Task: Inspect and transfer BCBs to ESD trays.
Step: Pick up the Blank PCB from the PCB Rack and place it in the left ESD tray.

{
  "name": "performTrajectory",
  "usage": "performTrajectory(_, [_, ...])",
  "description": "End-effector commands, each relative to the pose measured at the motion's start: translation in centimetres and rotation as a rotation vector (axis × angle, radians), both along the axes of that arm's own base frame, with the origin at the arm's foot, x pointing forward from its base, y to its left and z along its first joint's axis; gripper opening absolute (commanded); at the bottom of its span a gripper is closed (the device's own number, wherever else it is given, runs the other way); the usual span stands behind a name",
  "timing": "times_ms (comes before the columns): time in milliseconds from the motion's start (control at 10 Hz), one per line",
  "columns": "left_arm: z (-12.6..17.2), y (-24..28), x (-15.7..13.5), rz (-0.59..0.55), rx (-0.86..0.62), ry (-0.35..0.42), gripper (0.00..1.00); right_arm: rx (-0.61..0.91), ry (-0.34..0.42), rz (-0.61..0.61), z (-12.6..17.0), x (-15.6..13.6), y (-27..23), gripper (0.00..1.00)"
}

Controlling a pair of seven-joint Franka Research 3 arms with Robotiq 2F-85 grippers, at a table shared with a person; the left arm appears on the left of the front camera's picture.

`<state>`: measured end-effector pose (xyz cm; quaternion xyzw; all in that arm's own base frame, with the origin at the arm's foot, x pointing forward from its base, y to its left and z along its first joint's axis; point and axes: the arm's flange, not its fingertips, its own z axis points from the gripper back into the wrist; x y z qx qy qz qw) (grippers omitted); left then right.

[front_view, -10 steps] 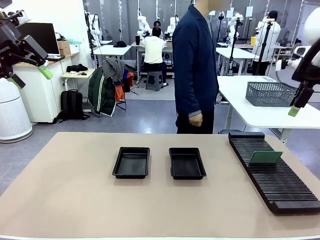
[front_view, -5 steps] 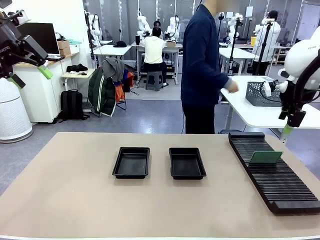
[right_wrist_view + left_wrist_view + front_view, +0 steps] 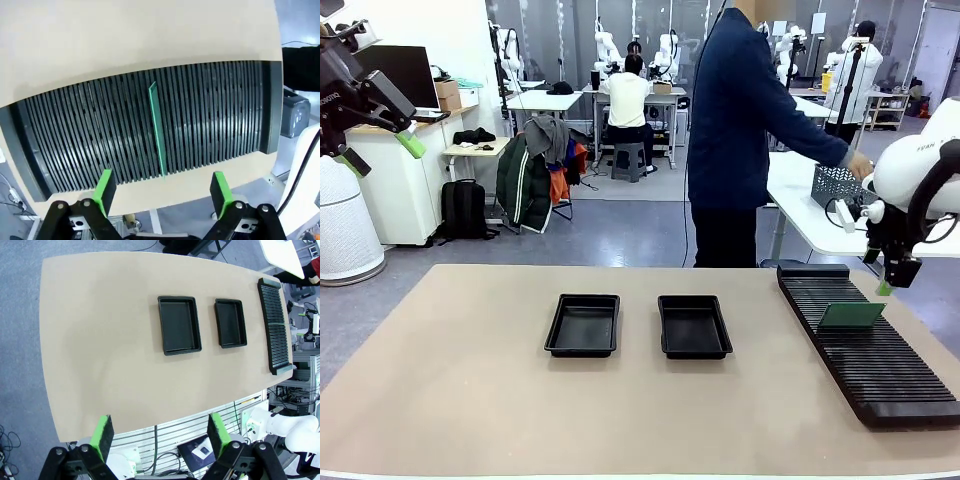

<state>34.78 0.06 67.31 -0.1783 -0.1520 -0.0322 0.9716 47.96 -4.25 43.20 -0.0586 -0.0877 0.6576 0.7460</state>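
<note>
One green BCB stands upright in a slot of the long black ribbed rack at the table's right; in the right wrist view the BCB shows edge-on. My right gripper hangs just above and behind the board, jaws open and empty, straddling the board's line from above in the right wrist view. Two black ESD trays, the left one and the right one, lie empty mid-table. My left gripper is raised high at the far left, open, looking down on both trays.
A person in a dark blue coat stands at the table's far side, reaching right toward a grey mesh basket on a white table behind. The tan tabletop is bare in front of the trays.
My right gripper has come down and leftward toward the upright board in the rack. The person has turned and stretched an arm to the basket. The left arm has stayed still.
</note>
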Motion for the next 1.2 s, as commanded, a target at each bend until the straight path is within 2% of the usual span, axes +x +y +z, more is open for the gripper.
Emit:
performTrajectory(0, [-0.1, 0.0, 0.0, -0.001, 0.001, 0.001, 1.00, 0.009, -0.038, 0.052, -2.0, -0.4, 0.2, 1.00])
performTrajectory(500, [-0.1, 0.0, 0.0, -0.001, 0.001, 0.001, 1.00, 0.038, -0.051, 0.098, -5.2, -0.6, 0.0, 1.00])
performTrajectory(1100, [-0.1, 0.0, 0.0, -0.001, 0.001, 0.001, 1.00, 0.062, -0.043, 0.108, -6.7, 0.3, -0.6, 1.00])
